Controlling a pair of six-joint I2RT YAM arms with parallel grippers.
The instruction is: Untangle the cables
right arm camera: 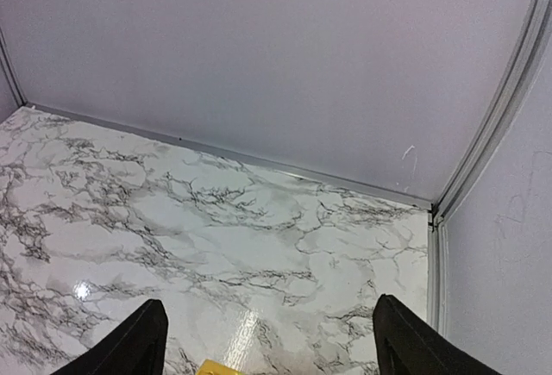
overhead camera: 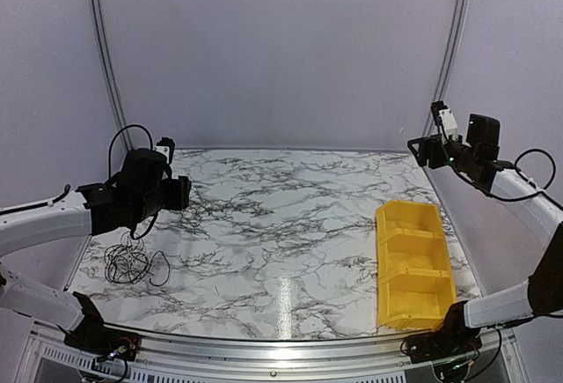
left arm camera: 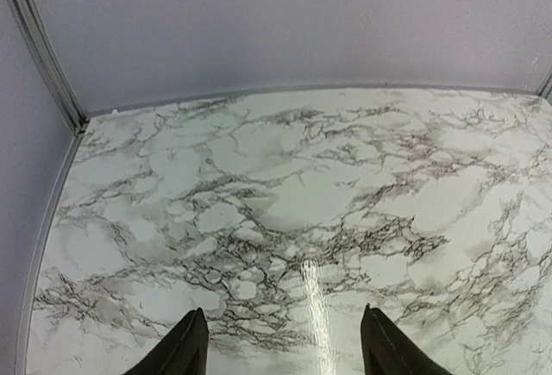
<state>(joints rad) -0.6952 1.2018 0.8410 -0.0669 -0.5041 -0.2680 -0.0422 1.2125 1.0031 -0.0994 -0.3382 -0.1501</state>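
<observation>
At eight o'clock on the desk (overhead camera: 281, 224) the cables (overhead camera: 130, 264) lie heaped near the left tool (left arm camera: 283, 334), parted and empty; pinch one outer loop only; right tool (right arm camera: 267, 330) wide, empty, at two o'clock

Seen from overhead, the cables (overhead camera: 130, 264) form a tangle too thin and small to count strands or trace crossings. Whether 1 strand rises to the left wrist above cannot be told. The bottom edge of each wrist view cuts off the left fingers (left arm camera: 185, 347) and right fingers (right arm camera: 129, 345), leaving 2 dark tips apiece. The yellow bin (right arm camera: 211, 366) shows there only as a sliver.
</observation>
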